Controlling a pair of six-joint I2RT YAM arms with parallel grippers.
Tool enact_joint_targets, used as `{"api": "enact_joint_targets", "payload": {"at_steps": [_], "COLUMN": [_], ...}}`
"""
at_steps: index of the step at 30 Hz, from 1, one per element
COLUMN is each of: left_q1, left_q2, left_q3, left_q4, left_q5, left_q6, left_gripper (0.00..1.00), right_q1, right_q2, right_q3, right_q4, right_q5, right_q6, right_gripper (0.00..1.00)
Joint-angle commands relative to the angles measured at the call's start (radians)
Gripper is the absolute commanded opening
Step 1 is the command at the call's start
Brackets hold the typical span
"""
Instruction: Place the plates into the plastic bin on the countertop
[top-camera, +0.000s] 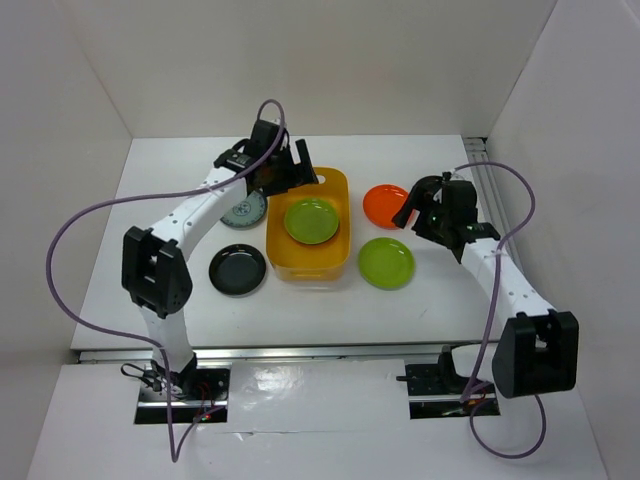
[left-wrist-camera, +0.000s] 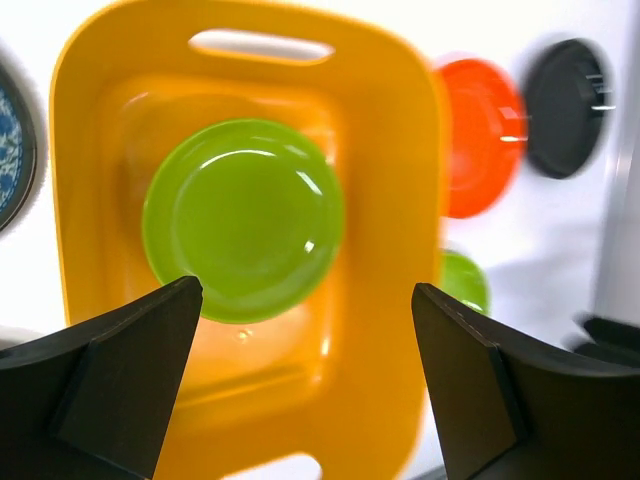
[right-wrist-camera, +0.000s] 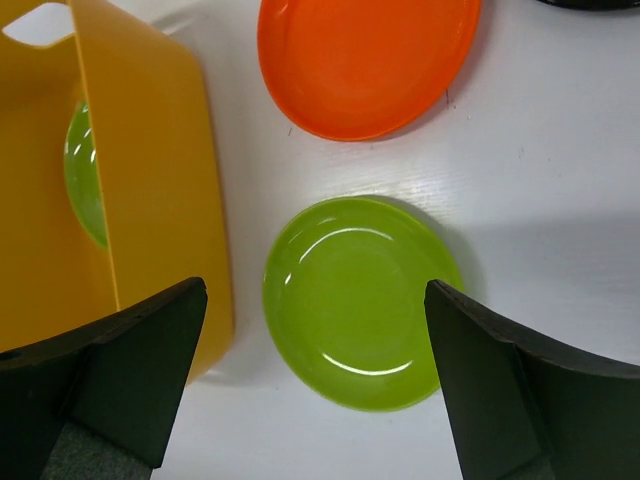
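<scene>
Left wrist view: my left gripper (left-wrist-camera: 307, 300) hangs with its jaws spread wide and nothing between them, directly above the plastic bin (left-wrist-camera: 80, 130). Below it, one lime green plate (left-wrist-camera: 243, 220) lies flat on the bin's floor. It is round, shallow and glossy, with bright highlights along its raised rim. The bin is yellow-orange and rectangular with rounded corners, and it has a handle slot (left-wrist-camera: 260, 45) cut in the far short end.

On the right wrist view, my right gripper (right-wrist-camera: 315, 295) is likewise open and empty. It is over a second lime green plate (right-wrist-camera: 360, 300), which sits right side up on the white countertop (right-wrist-camera: 560, 200). That plate is just beside the bin's long wall, with a thin strip of table between them. Past it lies an orange plate (right-wrist-camera: 365, 60), equally glossy, near the lime one but not touching it.

From the top camera I see the bin at the middle of the countertop. A black plate (top-camera: 238, 270) rests off its near left corner. A grey-blue plate (top-camera: 243, 210) with a patterned rim lies against the bin's left side, partly hidden under the left arm (top-camera: 200, 210).
</scene>
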Motion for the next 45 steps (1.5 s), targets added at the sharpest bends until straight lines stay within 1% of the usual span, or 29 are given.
{"api": "enact_joint_targets", "payload": {"at_steps": [1, 4, 7, 10, 14, 15, 19, 24, 29, 31, 37, 38, 41, 43, 44, 45], "left_q1": [-0.001, -0.001, -0.001, 0.051, 0.128, 0.16, 0.227, 0.269, 0.287, 0.287, 0.335, 0.335, 0.358, 0.37, 0.37, 0.381], "left_q2": [-0.109, -0.162, -0.204, -0.248, -0.31, -0.319, -0.353, -0.396, -0.415, -0.416, -0.435, -0.435, -0.435, -0.435, -0.435, -0.435], "left_q3": [0.052, 0.063, 0.087, 0.096, 0.038, 0.026, -0.032, -0.088, -0.109, -0.118, -0.137, -0.146, -0.146, -0.155, -0.155, -0.166], "left_q4": [0.01, 0.001, -0.054, -0.08, -0.089, -0.089, -0.089, -0.07, -0.06, -0.06, -0.06, -0.06, -0.051, -0.051, -0.051, -0.042], "left_q5": [0.061, 0.072, 0.06, 0.073, 0.084, 0.104, 0.153, 0.188, 0.21, 0.21, 0.219, 0.23, 0.23, 0.241, 0.241, 0.253], "left_q6": [0.018, 0.018, 0.041, 0.052, 0.073, 0.073, 0.082, 0.091, 0.082, 0.082, 0.073, 0.073, 0.064, 0.064, 0.055, 0.055], "left_gripper": [1.0, 1.0, 1.0, 1.0, 1.0, 1.0, 1.0, 1.0, 1.0, 1.0, 1.0, 1.0, 1.0, 1.0, 1.0, 1.0], "right_q1": [-0.022, -0.031, -0.044, -0.055, -0.064, -0.064, -0.085, -0.096, -0.105, -0.105, -0.084, -0.084, -0.075, -0.075, -0.075, -0.075], "right_q2": [0.057, 0.116, 0.182, 0.246, 0.317, 0.331, 0.43, 0.519, 0.617, 0.648, 0.722, 0.722, 0.743, 0.766, 0.766, 0.777], "right_q3": [-0.023, -0.044, -0.044, -0.035, -0.026, -0.026, -0.014, 0.017, 0.072, 0.115, 0.181, 0.181, 0.19, 0.19, 0.19, 0.19], "right_q4": [0.194, 0.241, 0.287, 0.31, 0.343, 0.353, 0.409, 0.488, 0.51, 0.479, 0.374, 0.364, 0.343, 0.32, 0.308, 0.307], "right_q5": [-0.055, -0.055, -0.044, -0.035, 0.005, 0.014, 0.014, 0.014, 0.003, 0.014, 0.126, 0.14, 0.163, 0.172, 0.172, 0.172], "right_q6": [0.005, -0.005, -0.005, 0.008, 0.008, 0.008, 0.018, 0.041, 0.069, 0.078, 0.097, 0.106, 0.115, 0.126, 0.126, 0.136], "right_gripper": [0.96, 0.95, 0.93, 0.93, 0.92, 0.92, 0.89, 0.88, 0.87, 0.87, 0.77, 0.71, 0.63, 0.55, 0.5, 0.37]}}
